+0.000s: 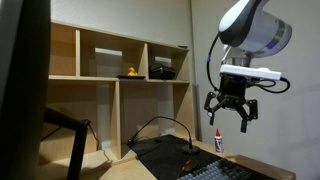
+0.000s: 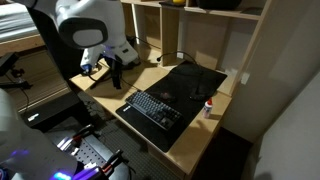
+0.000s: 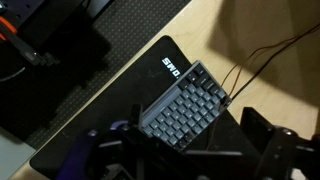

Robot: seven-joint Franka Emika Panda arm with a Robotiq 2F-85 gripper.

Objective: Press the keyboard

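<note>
In an exterior view, you see the gripper (image 1: 231, 110) hanging above the desk, jaws spread wide and empty; the keyboard (image 1: 213, 172) lies below it at the frame's lower edge. In an exterior view, the flat, dark keyboard (image 2: 155, 107) rests on a black mat (image 2: 192, 78), apart from the gripper. In the wrist view, its rows of small grey square keys lie diagonally on the mat.
</note>
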